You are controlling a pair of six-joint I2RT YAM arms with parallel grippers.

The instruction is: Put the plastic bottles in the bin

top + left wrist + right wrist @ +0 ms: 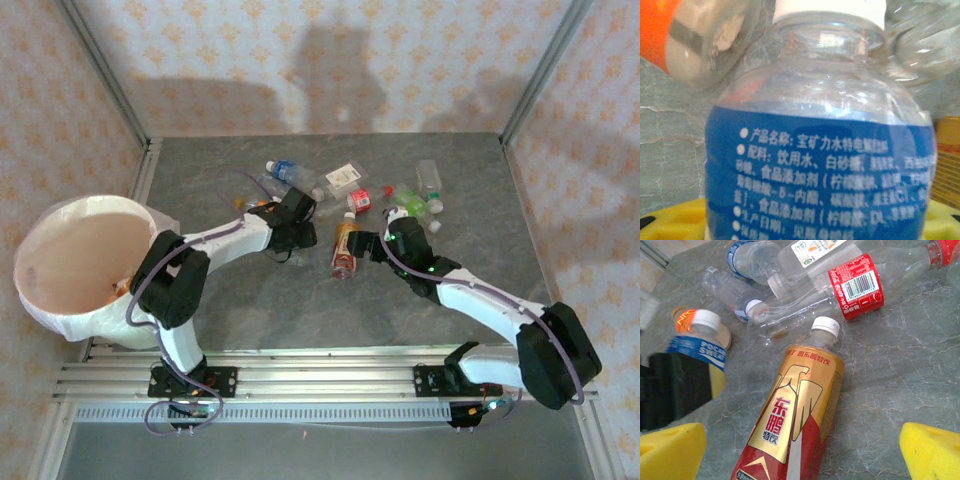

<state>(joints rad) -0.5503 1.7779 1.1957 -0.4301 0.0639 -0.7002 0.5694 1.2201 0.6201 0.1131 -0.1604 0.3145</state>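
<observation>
Since my left pincer (288,228) is clamped on the blue-labelled bottle (820,165) amid the pile at mid-tabletop (300,310), I'd lift it straight up before swinging left to the bin (30,250). My right pincer (800,450) gapes wide astride the gold-and-red bottle (800,390).

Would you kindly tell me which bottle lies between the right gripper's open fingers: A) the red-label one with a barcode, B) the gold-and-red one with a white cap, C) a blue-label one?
B: in the right wrist view the gold-and-red bottle lies on the table between the spread yellow fingertips of the right gripper.
</observation>
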